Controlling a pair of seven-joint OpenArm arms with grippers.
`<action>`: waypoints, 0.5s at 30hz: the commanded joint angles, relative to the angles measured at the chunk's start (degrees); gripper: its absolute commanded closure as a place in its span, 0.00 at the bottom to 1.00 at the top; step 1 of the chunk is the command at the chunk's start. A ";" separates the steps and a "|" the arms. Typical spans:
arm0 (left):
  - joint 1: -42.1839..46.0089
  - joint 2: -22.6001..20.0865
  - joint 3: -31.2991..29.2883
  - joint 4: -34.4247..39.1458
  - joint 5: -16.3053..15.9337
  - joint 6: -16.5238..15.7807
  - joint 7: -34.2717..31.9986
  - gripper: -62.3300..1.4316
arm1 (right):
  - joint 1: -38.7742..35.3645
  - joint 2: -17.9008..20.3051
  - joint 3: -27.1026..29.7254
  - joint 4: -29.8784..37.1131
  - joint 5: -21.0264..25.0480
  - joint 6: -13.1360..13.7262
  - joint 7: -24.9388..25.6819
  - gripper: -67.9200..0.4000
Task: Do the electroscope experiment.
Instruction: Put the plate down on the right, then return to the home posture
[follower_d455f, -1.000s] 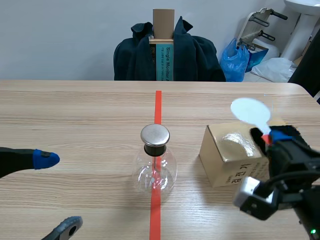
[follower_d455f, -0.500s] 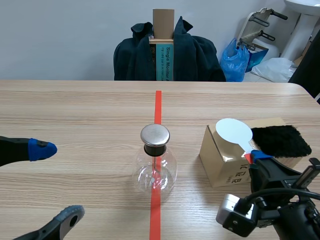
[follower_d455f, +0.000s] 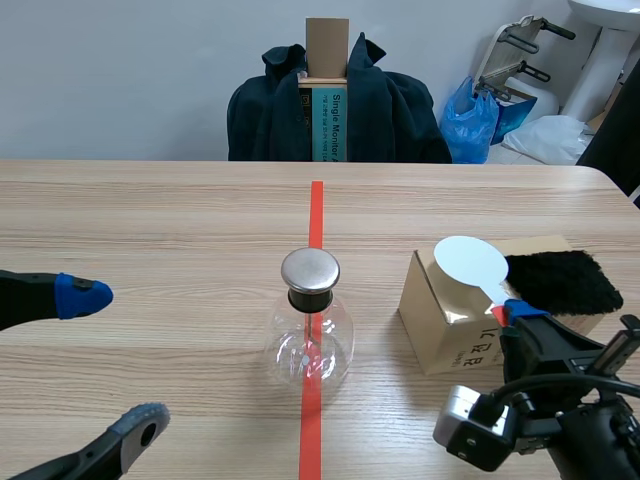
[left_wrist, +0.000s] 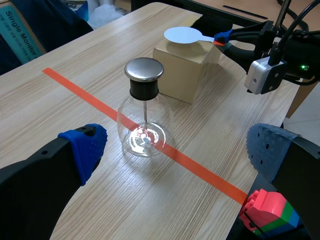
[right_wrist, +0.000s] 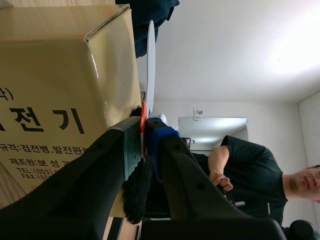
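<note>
One paddle (follower_d455f: 470, 263), clamped in right gripper (follower_d455f: 512, 316), held over the box beside the fur (follower_d455f: 560, 280): rubbing likely done, flask (follower_d455f: 310, 335) next. Left gripper (follower_d455f: 112, 365) agape.

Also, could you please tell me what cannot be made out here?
Electroscope leaves: lost in glare on the glass, scene and left wrist views.
White paddle handle: only its red end partly hidden inside the right tool, every view.
Toy bricks: cut off by the left wrist view's edge.
</note>
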 joint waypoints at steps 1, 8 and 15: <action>-0.31 0.39 0.00 0.90 -0.42 -0.13 -1.03 0.04 | 0.35 0.61 0.11 0.31 0.04 -1.66 -0.26 0.98; -0.31 0.39 0.00 0.90 -0.42 -0.13 -1.03 0.04 | 0.35 0.61 0.11 0.31 0.07 -0.15 -0.85 0.98; -0.31 0.39 0.00 0.90 -0.42 -0.13 -1.22 0.04 | 0.20 0.59 0.11 0.31 0.11 0.92 -1.92 0.90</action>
